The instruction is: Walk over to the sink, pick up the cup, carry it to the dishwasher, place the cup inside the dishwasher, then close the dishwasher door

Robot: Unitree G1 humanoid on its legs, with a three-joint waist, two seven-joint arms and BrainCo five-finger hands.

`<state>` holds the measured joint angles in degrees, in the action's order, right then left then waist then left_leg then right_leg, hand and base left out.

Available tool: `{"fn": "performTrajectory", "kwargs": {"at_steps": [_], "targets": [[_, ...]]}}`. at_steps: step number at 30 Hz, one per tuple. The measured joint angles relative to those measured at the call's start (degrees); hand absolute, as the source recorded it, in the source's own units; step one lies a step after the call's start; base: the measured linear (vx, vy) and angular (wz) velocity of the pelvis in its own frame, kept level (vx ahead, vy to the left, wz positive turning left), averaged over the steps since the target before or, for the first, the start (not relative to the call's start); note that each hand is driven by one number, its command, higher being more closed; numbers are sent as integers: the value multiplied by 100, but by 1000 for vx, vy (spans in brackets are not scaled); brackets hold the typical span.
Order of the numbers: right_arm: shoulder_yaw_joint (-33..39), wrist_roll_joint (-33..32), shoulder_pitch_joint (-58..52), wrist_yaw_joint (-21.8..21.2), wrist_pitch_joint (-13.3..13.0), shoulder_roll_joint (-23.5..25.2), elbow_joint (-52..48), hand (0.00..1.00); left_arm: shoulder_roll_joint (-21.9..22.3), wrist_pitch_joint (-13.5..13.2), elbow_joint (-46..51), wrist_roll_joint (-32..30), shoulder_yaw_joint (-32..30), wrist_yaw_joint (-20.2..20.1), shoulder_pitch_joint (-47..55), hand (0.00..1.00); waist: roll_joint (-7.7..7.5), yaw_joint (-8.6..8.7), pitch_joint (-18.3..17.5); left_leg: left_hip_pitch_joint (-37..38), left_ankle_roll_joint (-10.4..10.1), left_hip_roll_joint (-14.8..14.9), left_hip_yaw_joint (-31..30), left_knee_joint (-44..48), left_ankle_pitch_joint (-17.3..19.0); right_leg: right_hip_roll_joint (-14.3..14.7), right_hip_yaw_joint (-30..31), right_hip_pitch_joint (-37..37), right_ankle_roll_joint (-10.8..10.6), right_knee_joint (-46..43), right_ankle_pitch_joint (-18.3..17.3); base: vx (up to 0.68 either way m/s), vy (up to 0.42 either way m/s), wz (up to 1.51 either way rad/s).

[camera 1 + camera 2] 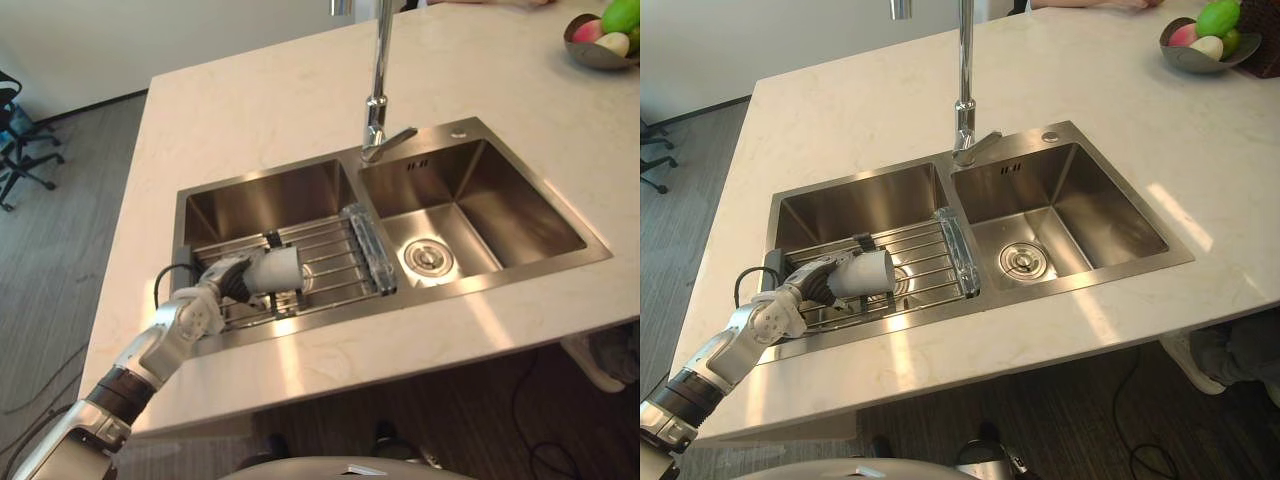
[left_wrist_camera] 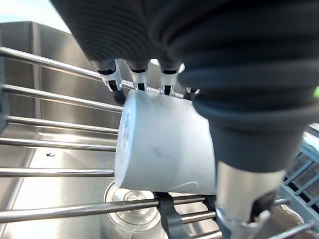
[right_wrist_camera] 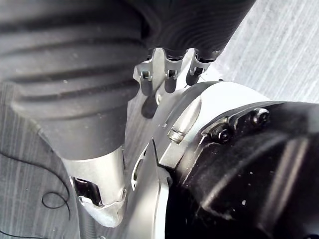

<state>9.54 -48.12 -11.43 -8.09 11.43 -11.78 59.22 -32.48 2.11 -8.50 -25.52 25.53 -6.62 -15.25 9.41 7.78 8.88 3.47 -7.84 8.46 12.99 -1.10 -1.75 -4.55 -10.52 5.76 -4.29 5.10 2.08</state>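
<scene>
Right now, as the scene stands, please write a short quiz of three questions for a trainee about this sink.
1. True or false: the left hand has its fingers curled round the white cup.
2. Where does the wire rack lie? A) across the left basin B) across the right basin C) on the counter
3. Fill in: the bowl at the counter's far right corner holds ____.

Key: 1 false. 2 A. 3 fruit.
</scene>
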Motion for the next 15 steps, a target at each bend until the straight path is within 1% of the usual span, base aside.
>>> {"fn": "performTrajectory", "kwargs": {"at_steps": [3,8,13,15], "targets": [[11,-2,-8,1,0,-15,-11,0,4,-2,-10,-135,12,-7,0,0,40,10,24,46,-42,2,56,0,30,-5,63,1,-6,0,-4,-4,1,-11],[11,-1,-26,1,-3,-15,-43,0,10,15,-17,-174,168,-40,-85,0,49,22,30,50,-60,2,71,0,42,-9,68,-1,-22,0,-18,0,0,-1],[3,-116,-32,7,-10,-12,-127,0,220,47,-220,-289,209,-219,-147,0,72,48,90,49,-61,-22,101,0,32,-28,111,-36,-35,-1,-30,1,1,-3],[-4,-125,-58,10,-15,-13,-201,0,217,50,-227,-293,213,-234,-153,0,82,45,128,45,-56,-39,105,0,12,-27,141,-60,-55,-1,-42,-6,-4,-8]]}}
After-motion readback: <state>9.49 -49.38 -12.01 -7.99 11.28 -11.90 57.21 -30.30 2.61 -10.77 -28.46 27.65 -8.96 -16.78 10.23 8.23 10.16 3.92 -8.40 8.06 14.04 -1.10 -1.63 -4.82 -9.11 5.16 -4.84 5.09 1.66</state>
